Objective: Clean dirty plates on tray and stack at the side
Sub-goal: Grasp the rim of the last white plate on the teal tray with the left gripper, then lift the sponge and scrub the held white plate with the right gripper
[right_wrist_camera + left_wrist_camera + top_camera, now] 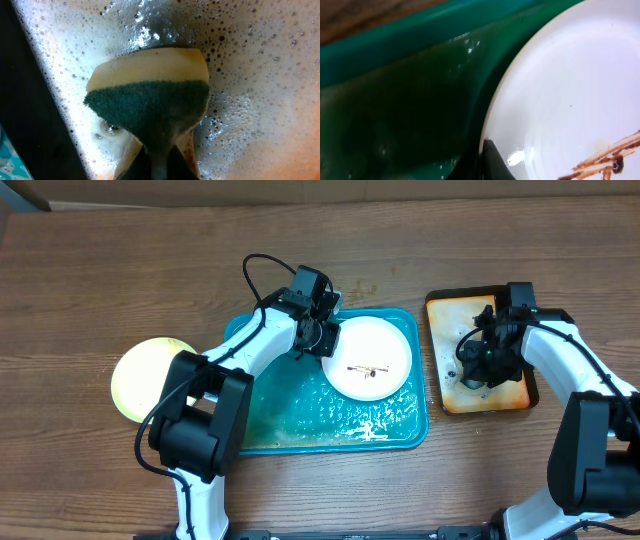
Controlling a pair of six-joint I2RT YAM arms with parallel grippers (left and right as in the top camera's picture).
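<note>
Sponge [150, 100] right up against the rt wrist cam, yellow foam at the far end, green scrub side facing the lens. The right gripper [159, 155] is clamped on its near end, fingers pinching from both sides. Below & all round that gripper is the orange tray [270, 150], its floor coated w/ white suds [240, 60], bubbles everywhere. From overhead it's the same story: rt arm reaches down inside the orange tray, well apart from the other arm. Over to the left gripper [318, 332]: it's at the left rim of the white plate [372, 352]. That plate lies just right of it, in the far-right part of the teal tray [300, 430], brown smears at its centre. Left wrist cam shows one dark fingertip [495, 162] on the plate's edge, white surface spreading off to the right, wet teal tray wall to the left. Second finger isn't clear, so can't tell if that gripper is pinching the rim or standing apart. Well left of that gripper, off the tray, the yellow-green plate [140, 375] sits on the table [100, 260], partly hidden by the arm.
</note>
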